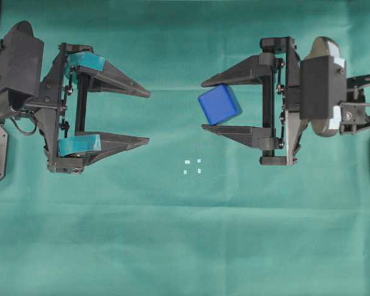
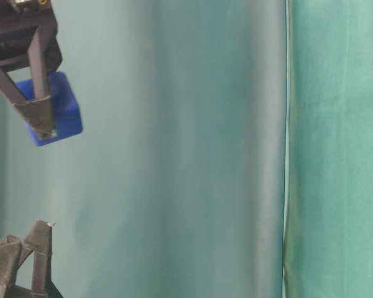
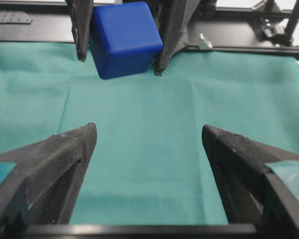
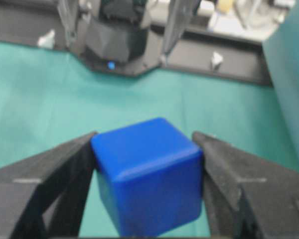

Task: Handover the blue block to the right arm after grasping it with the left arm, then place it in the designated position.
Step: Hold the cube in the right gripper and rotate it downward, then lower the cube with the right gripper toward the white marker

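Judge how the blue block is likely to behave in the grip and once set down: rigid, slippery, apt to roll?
The blue block probably is rigid: its faces look flat and undented between the right end effector's fingers. It sits tilted there, so its smooth, slightly glossy surface may slip. With flat faces, it should rest on the green cloth rather than roll.

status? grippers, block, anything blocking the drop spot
Left gripper open, empty. Right gripper shut on the blue block, held tilted above the cloth. White marks uncovered, nothing in the way.
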You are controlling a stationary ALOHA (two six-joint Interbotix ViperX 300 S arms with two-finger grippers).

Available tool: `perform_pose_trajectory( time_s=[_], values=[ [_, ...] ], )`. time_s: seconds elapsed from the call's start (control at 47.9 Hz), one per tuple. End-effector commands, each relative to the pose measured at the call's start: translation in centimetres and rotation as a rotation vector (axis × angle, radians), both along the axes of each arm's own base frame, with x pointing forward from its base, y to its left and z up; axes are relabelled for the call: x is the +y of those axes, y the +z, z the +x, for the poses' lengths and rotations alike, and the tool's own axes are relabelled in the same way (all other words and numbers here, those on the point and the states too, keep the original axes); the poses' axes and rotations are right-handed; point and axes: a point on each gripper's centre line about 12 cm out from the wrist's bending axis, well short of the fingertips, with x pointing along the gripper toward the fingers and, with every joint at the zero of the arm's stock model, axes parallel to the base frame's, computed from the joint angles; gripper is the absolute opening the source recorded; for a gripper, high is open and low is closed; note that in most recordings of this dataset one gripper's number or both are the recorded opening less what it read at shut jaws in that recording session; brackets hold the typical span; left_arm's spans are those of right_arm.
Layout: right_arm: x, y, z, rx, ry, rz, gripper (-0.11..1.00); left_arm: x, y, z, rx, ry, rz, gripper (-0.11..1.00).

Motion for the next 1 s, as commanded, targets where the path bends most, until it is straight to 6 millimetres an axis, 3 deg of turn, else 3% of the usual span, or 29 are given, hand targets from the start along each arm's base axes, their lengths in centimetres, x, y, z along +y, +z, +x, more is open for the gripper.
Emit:
perform_pose_trajectory(
  time_s=[0.0, 0.355, 0.981],
  values=[
    [0.1, 0.7, -0.3, 0.003, -0.019, 0.022, 0.64, 0.1, 1.0, 0.0, -0.029, 0.003, 0.001, 1.00],
    [0.3, -1.7, -1.1, 0.183, -0.120, 0.127, 0.64, 0.1, 1.1, 0.1, -0.029, 0.003, 0.001, 1.00],
    [0.6, -2.1, -1.3, 0.218, -0.129, 0.146, 0.64, 0.1, 0.9, 0.6, -0.014, 0.003, 0.001, 1.00]
  ],
)
